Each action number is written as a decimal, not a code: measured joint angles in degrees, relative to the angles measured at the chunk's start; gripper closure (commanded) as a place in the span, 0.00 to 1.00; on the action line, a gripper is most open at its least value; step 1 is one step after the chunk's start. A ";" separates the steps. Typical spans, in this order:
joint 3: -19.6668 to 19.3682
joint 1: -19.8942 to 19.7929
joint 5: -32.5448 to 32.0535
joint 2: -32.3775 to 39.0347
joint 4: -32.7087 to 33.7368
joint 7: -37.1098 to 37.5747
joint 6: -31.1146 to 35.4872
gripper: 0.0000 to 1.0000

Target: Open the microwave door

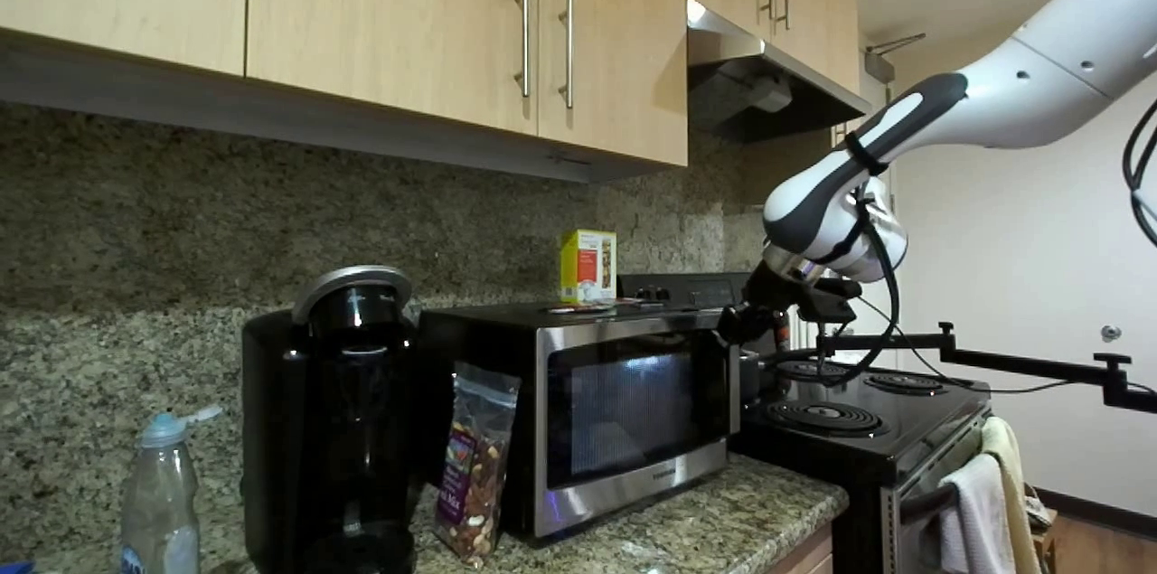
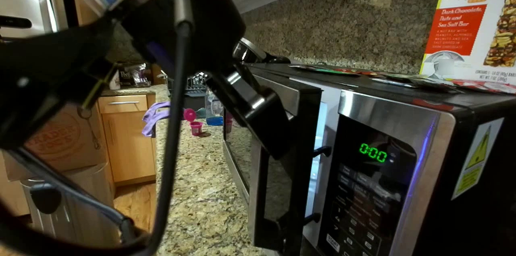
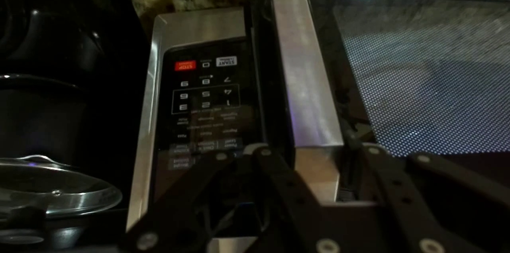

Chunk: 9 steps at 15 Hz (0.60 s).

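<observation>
Granite counter point(image 2: 193, 183); gripper point(image 3: 314, 153) at ajar microwave door point(image 1: 628, 402)

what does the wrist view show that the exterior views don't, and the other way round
Only the wrist view shows the red stop button. Only the exterior views, between them, show the bar box, coffee maker and green clock. All share the microwave, its door and the jaws; the wrist view shows the door ajar and the jaws parted.
</observation>
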 measured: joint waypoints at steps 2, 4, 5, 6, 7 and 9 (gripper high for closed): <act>-0.42 -0.05 -0.11 -1.24 -1.02 0.24 -0.27 0.42; -0.34 -0.81 -1.72 -2.52 -1.29 1.98 -3.06 0.42; -0.04 -1.50 -3.12 -3.28 -1.56 3.47 -4.62 0.42; 0.41 -2.25 -5.11 -4.20 -1.96 5.60 -5.97 0.42; 0.70 -2.76 -6.73 -5.13 -2.50 7.48 -7.04 0.42; 1.48 -3.88 -9.52 -7.23 -3.71 11.05 -9.41 0.41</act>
